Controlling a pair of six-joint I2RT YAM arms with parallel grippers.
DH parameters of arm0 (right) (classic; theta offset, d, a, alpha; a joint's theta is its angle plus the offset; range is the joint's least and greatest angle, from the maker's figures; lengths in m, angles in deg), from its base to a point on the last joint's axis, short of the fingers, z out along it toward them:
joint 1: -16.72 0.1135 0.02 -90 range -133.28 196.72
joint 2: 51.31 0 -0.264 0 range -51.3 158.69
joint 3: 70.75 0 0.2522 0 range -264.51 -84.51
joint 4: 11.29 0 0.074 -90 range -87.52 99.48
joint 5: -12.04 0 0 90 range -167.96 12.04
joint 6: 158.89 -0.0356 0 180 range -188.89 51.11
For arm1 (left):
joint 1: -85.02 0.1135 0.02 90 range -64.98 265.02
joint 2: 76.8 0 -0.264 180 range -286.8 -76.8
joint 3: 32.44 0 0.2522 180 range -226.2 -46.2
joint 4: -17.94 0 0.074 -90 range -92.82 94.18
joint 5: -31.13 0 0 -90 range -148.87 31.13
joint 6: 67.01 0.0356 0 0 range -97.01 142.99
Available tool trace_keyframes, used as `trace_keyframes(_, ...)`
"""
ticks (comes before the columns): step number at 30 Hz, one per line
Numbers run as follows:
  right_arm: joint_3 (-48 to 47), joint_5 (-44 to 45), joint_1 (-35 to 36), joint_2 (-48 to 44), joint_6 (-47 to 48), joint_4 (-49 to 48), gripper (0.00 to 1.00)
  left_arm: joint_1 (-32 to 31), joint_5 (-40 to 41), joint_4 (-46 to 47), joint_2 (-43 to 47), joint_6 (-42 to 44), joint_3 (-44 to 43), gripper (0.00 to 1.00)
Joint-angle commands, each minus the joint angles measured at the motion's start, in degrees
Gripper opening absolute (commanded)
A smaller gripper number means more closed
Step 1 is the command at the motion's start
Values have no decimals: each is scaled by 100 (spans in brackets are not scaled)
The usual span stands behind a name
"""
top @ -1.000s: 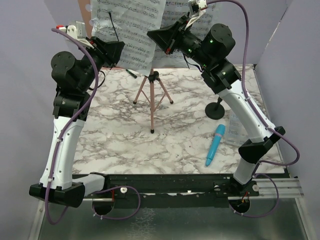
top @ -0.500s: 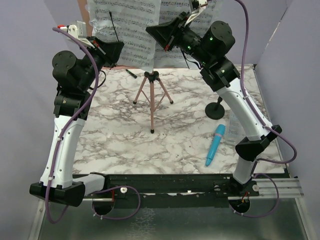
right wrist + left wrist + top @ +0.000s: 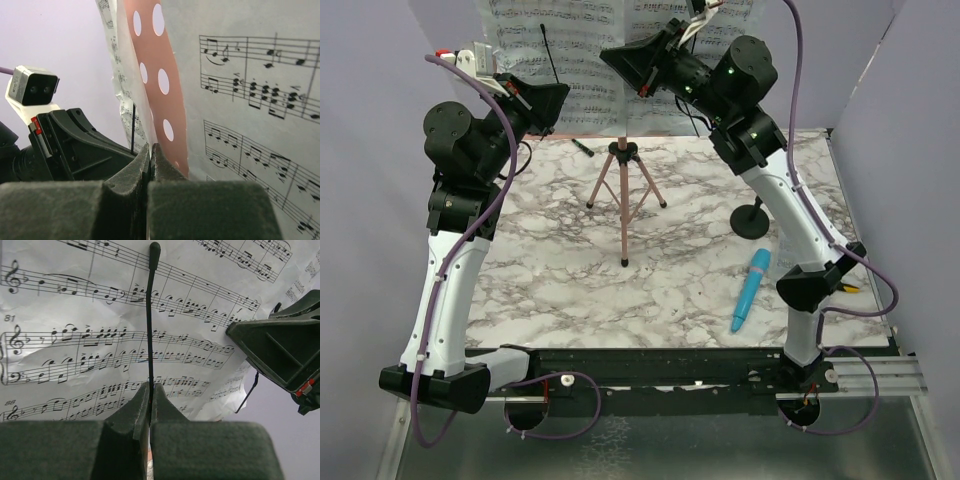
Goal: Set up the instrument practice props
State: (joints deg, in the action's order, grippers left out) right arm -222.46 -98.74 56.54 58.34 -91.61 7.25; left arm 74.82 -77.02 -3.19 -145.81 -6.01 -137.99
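The pink music stand [image 3: 624,190] stands on its tripod legs at the back middle. White sheet-music pages [image 3: 570,60] lie against its perforated desk [image 3: 155,75]. My left gripper [image 3: 563,95] is shut on the stand's thin black page-holder wire [image 3: 149,330], in front of the left page [image 3: 75,340]. My right gripper [image 3: 607,56] is shut on the edge of a page [image 3: 122,75] beside the desk; another page [image 3: 250,100] lies to its right. The blue microphone [image 3: 752,290] lies on the table at the right. The black mic stand [image 3: 752,218] stands just behind it.
A small black-green stick [image 3: 583,147] lies on the marble table [image 3: 550,270] behind the tripod's left leg. Purple walls [image 3: 900,120] close in the back and sides. The two grippers are close together in front of the pages; the left one shows in the right wrist view [image 3: 75,145].
My right gripper has moved left and a little up along the pages, and its arm has swung left. The left page's lower edge has risen. The left arm has not moved.
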Motion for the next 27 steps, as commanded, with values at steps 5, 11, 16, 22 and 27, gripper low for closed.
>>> trace_keyframes(5,-454,-376,53,345,-299,-75,1,17,-295,268,125,-89,91,0)
trace_keyframes(11,-470,-439,70,407,-399,-143,0,17,-335,294,125,-113,91,0)
trace_keyframes(16,-467,-412,77,420,-399,-109,1,18,-344,295,129,-115,100,0)
trace_keyframes(22,-222,-293,75,224,-357,-159,6,18,-206,298,207,-83,141,36)
trace_keyframes(27,-68,-189,79,49,-295,-213,17,17,-165,306,252,-64,150,57)
